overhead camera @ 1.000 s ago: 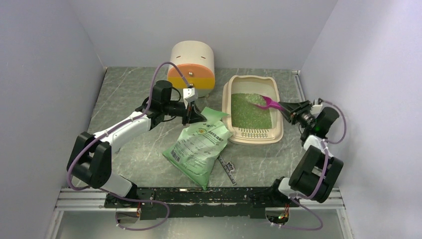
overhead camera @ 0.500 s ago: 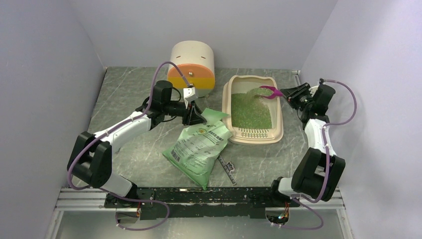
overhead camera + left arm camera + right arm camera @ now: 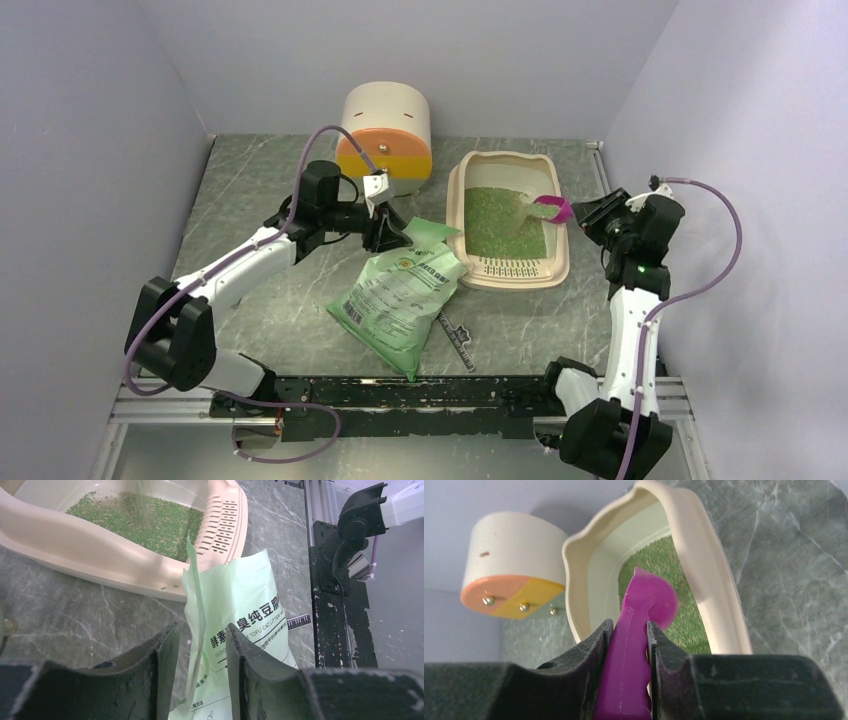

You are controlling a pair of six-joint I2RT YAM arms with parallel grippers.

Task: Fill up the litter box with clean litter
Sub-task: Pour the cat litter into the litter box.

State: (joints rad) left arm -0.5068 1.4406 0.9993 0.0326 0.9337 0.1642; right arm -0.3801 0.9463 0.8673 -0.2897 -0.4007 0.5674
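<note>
The beige litter box point(image 3: 455, 200) stands at the back right, holding a layer of light-green clean litter point(image 3: 500, 225). My right gripper point(image 3: 590, 212) is shut on the handle of a magenta scoop point(image 3: 552, 207), whose bowl hangs over the litter inside the box's right rim. In the right wrist view the scoop point(image 3: 644, 610) points over the litter point(image 3: 656, 560) inside the rim point(image 3: 709, 555). My left gripper point(image 3: 385, 232) is open at the top of the green litter bag point(image 3: 400, 295). The bag's upright edge point(image 3: 195, 580) stands between the fingers point(image 3: 160, 650), with a gap showing beside it.
A round beige-and-orange drawer unit point(image 3: 385, 130) stands behind the left gripper, left of the litter box. A small black strip point(image 3: 458, 338) lies near the bag's lower end. Walls close in on the left, back and right. A black rail point(image 3: 400, 392) runs along the near edge.
My right gripper lifted the scoop out of the litter toward the back of the box, then brought it down over the litter inside the right rim; the right arm rose. The left arm barely moved.
</note>
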